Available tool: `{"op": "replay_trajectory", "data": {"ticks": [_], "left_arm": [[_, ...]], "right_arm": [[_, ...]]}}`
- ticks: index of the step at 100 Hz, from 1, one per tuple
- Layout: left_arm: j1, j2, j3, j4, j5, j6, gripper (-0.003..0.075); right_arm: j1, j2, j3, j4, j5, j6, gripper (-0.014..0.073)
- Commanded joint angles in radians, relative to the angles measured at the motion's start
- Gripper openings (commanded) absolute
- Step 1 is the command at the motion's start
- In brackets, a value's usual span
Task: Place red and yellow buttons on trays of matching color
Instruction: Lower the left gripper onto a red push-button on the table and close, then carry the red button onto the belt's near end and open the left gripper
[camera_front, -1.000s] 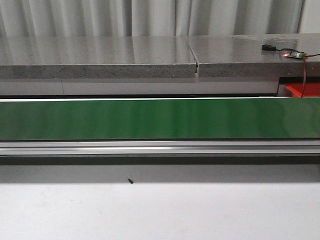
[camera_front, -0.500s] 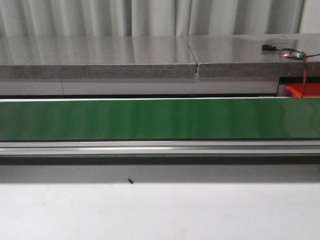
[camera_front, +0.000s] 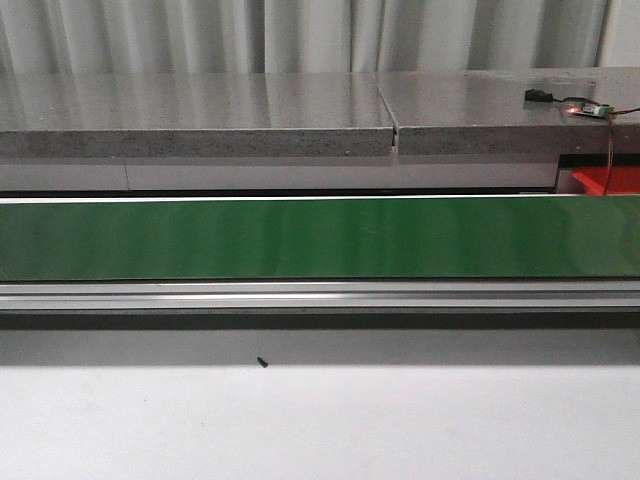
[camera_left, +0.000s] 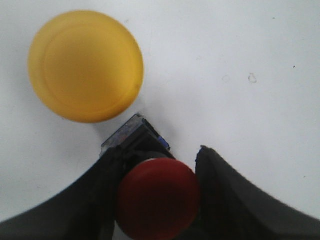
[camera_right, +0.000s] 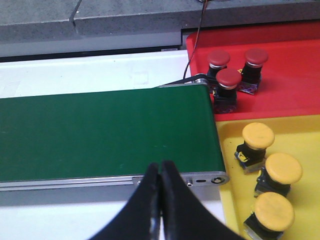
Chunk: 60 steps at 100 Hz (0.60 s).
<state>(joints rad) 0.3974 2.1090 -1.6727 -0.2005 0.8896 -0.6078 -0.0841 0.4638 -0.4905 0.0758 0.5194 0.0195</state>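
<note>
conveyor belt (camera_front: 320, 238), green, runs across the whole front view, with a silver rail along its near edge and a grey stone counter (camera_front: 200, 115) behind it. a small circuit board (camera_front: 588, 109) with a lit red light sits on the counter at the far right, and a corner of the red tray (camera_front: 608, 180) shows just below it. neither arm appears in this view.

in the left wrist view the left gripper (camera_left: 159, 192) is clamped on a red button (camera_left: 159, 205), its dark fingers (camera_left: 227, 195) pressed to each side of the cap. a yellow button (camera_left: 86, 66) stands on the white table (camera_left: 240, 65) close beside the red one, not touching the fingers.

in the right wrist view the right gripper (camera_right: 160, 187) is closed with nothing between its fingertips, which meet over the belt's near rail. past the end of the belt lies the red tray holding three red buttons (camera_right: 229, 79), clustered near the tray's edge by the belt. next to it, nearer the camera, the yellow tray (camera_right: 305, 140) holds three yellow buttons (camera_right: 283, 169) in a loose line.
</note>
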Motion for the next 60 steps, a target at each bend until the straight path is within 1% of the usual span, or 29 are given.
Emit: {"op": "replay_trajectory", "data": {"ticks": [1, 25, 38, 45, 53, 60], "left_arm": [[0.003, -0.091, -0.031, -0.002, -0.032, 0.011, 0.0172], [0.003, -0.171, -0.031, 0.007, -0.037, 0.149, 0.017], [0.003, -0.219, -0.031, 0.027, -0.03, 0.167, 0.0169], [0.003, -0.244, -0.031, 0.027, -0.023, 0.224, 0.017], [0.003, -0.274, -0.027, 0.027, 0.001, 0.279, 0.017], [0.003, -0.302, -0.027, 0.027, 0.038, 0.291, 0.017]], "right_arm": [[0.001, 0.003, -0.025, 0.004, -0.071, -0.007, -0.0067], [0.001, 0.003, -0.025, 0.004, -0.071, -0.007, -0.0067], [0.001, 0.003, -0.025, 0.004, -0.071, -0.007, -0.0067], [0.001, 0.003, -0.025, 0.004, -0.071, -0.007, -0.0067], [0.001, 0.003, -0.025, 0.004, -0.071, -0.007, -0.0067], [0.001, 0.003, -0.025, 0.004, -0.071, -0.007, -0.0067]]}}
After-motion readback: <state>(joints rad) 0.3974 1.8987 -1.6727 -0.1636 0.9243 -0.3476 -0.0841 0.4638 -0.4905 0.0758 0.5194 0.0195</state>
